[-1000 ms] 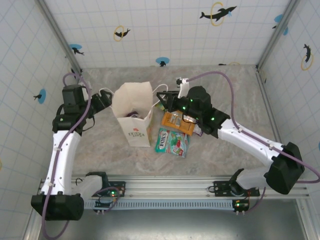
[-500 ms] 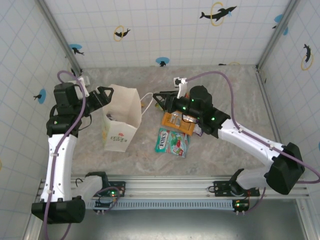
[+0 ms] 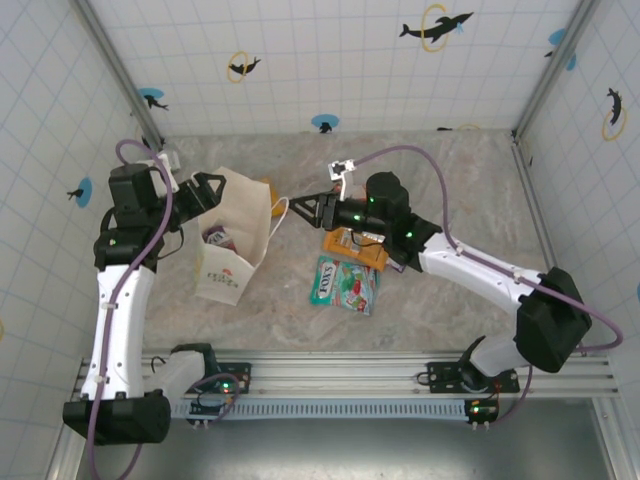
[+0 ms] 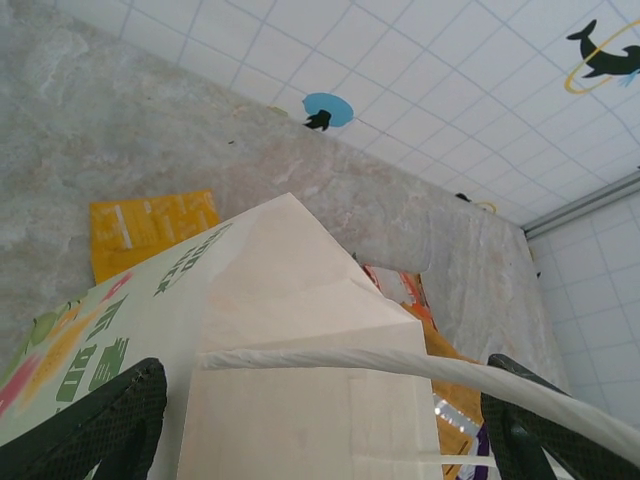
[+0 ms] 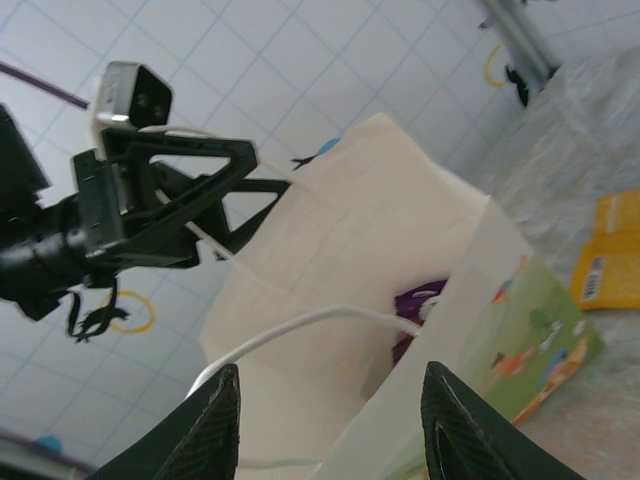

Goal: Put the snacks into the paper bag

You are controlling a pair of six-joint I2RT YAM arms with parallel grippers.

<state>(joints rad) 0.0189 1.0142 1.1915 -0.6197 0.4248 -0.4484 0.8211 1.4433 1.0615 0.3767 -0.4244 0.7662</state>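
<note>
— Where is the tall white paper bag (image 3: pixel 232 240) with the thin cord handles?

— It stands on the grey stone-look table (image 3: pixel 450 200), between the two arms. Its mouth is open at the top.

— What is the left claw (image 3: pixel 208 188) doing?

— It is at the bag's left rim. Its black fingers (image 4: pixel 100 425) are wide apart. A white handle cord (image 4: pixel 330 362) runs across between them.

— And the right claw (image 3: pixel 300 208)?

— About half wide, just by the bag's other handle (image 5: pixel 300 325).

— Where are the snacks?

— A shiny purple packet (image 3: pixel 217 238) is inside the bag. A flat orange packet (image 3: pixel 352 246) and a teal packet with white letters (image 3: pixel 343 285) lie on the table, right of the bag. A yellow-orange packet (image 4: pixel 150 225) lies on the table behind the bag.
</note>
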